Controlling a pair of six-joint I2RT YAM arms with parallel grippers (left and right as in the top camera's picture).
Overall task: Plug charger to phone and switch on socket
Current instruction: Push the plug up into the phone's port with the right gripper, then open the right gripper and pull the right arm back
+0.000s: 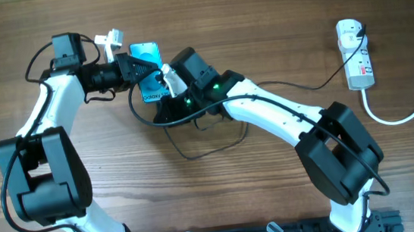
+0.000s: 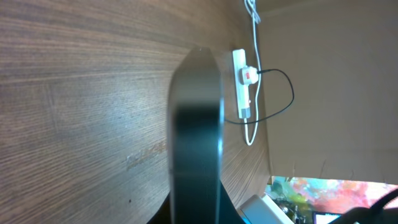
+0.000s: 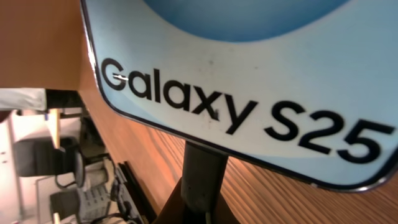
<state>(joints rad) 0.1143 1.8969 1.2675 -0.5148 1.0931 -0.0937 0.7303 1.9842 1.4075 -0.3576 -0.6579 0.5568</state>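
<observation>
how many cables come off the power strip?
2. The black charger leaves the adapter end of the socket, heading toward the arms; the white lead exits the other end and loops off top right. None seem hidden.

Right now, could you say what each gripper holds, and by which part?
The left gripper grips the turquoise-screened smartphone by its side edge; right gripper apparently pinches the thin black charger cable's plug at the phone's lettered end.

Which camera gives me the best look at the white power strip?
The overhead view: the power strip lies whole and unobstructed, seen from above. The left wrist view shows it small and distant, side-on, with a red mark on the plugged-in adapter visible. The right wrist view shows none of it, only the phone up close.
</observation>
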